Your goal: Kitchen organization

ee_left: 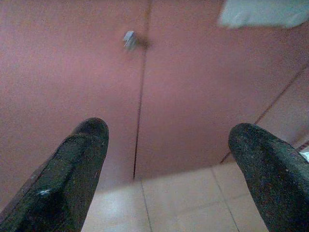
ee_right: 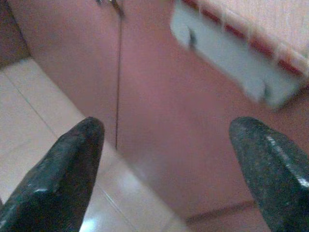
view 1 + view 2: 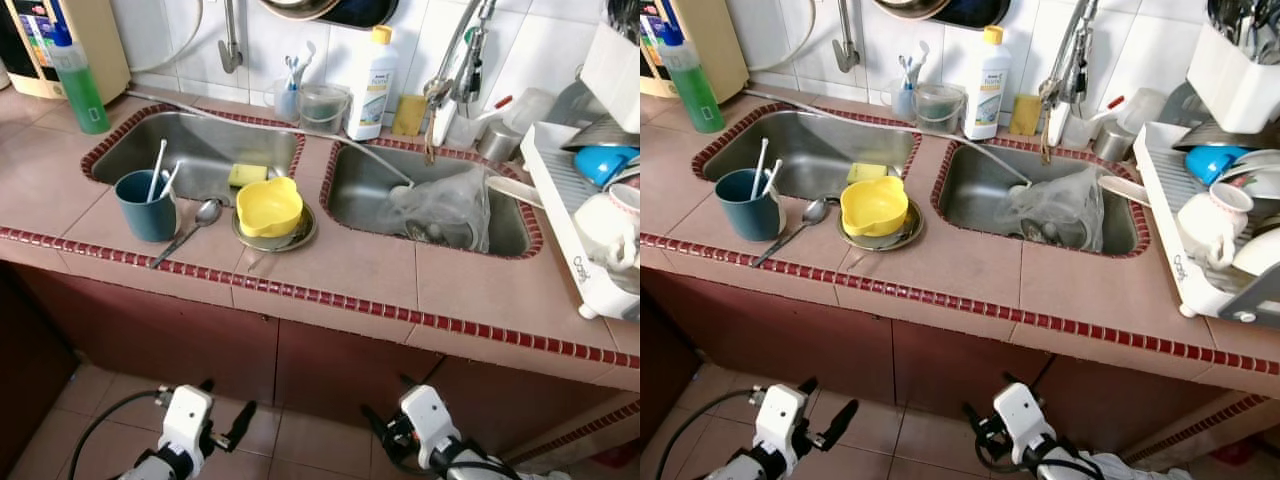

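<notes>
On the tiled counter (image 3: pixel 350 270) between two steel sinks, a yellow bowl (image 3: pixel 268 206) rests on a metal plate (image 3: pixel 296 236). A metal spoon (image 3: pixel 190 230) lies beside a blue cup (image 3: pixel 146 206) holding white utensils. A yellow sponge (image 3: pixel 246 174) sits in the left sink. A clear plastic bag (image 3: pixel 445 205) lies in the right sink (image 3: pixel 360 195). Both arms hang low before the cabinet doors. My left gripper (image 1: pixel 169 159) is open with nothing between its fingers. My right gripper (image 2: pixel 169 159) is open too, facing the cabinet.
A white dish rack (image 3: pixel 575 215) with a blue bowl and white cups stands at the right. A green bottle (image 3: pixel 78 80), a white detergent bottle (image 3: pixel 372 85) and containers line the back wall. Red cabinet doors (image 3: pixel 200 345) stand below the counter, above a tiled floor.
</notes>
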Robot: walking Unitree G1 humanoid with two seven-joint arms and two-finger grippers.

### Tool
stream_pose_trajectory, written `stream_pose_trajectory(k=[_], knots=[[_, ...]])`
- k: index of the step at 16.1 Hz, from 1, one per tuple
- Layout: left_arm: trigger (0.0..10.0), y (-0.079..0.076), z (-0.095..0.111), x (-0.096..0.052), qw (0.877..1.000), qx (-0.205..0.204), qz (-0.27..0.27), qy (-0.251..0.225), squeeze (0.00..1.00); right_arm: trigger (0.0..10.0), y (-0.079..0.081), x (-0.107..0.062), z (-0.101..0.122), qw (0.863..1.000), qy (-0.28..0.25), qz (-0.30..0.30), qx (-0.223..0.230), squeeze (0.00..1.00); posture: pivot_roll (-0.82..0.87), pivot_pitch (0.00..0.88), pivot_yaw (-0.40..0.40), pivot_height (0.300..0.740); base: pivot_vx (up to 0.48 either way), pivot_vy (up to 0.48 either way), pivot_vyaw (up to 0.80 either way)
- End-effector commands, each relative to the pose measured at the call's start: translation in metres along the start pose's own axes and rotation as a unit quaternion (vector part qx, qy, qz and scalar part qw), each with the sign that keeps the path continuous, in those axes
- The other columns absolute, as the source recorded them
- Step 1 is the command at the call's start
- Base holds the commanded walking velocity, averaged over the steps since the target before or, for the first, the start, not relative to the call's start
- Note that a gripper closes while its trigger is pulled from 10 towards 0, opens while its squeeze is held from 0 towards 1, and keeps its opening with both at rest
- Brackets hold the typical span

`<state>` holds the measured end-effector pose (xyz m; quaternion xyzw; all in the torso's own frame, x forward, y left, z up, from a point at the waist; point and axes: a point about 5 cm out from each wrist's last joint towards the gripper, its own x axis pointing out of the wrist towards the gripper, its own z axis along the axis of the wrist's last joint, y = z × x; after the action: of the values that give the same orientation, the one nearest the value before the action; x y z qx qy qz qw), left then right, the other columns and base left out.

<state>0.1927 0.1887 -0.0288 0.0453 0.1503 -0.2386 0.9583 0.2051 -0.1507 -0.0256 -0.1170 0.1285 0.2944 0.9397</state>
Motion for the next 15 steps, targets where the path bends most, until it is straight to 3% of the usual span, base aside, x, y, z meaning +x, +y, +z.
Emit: stream_pose_trajectory(k=[1,3,6,7,10,13,15], knots=[[10.0,-0.003,0.006,0.001,0.999,0.017,-0.026,-0.016,0.0,10.0,-0.005,-0.001,0.008,1.0,-0.02,0.011,-0.008,0.0,0.11,0.0,-0.092,0.74,0.0,0.0,0.0],[10.0,-0.006,0.031,0.0,0.991,0.057,-0.101,-0.061,0.0,10.0,-0.008,-0.004,0.032,0.994,-0.064,0.091,-0.022,0.0,0.11,0.0,-0.097,0.74,0.0,0.0,0.0],[10.0,0.0,0.056,-0.003,0.981,0.099,-0.14,-0.089,0.0,10.0,-0.017,-0.005,0.063,0.984,-0.103,0.143,-0.029,0.0,0.11,0.0,-0.097,0.74,0.0,0.0,0.0],[10.0,0.01,0.071,-0.001,0.98,0.109,-0.13,-0.107,0.0,10.0,-0.029,0.001,0.085,0.983,-0.133,0.125,-0.022,0.0,0.13,0.0,-0.098,0.74,0.0,0.0,0.0],[10.0,0.019,0.116,0.004,0.976,0.083,-0.106,-0.17,0.0,10.0,-0.048,0.011,0.139,0.972,-0.22,0.087,-0.003,0.0,0.14,0.0,-0.103,0.74,0.0,0.0,0.0],[10.0,0.01,0.139,0.004,0.972,0.067,-0.111,-0.198,0.0,10.0,-0.051,0.012,0.163,0.965,-0.249,0.085,0.01,0.0,0.15,0.0,-0.108,0.74,0.0,0.0,0.0],[10.0,0.012,0.152,0.008,0.974,0.021,-0.099,-0.204,0.0,10.0,-0.056,0.013,0.176,0.962,-0.265,0.072,0.014,0.0,0.15,0.0,-0.118,0.74,0.0,0.0,0.0]])
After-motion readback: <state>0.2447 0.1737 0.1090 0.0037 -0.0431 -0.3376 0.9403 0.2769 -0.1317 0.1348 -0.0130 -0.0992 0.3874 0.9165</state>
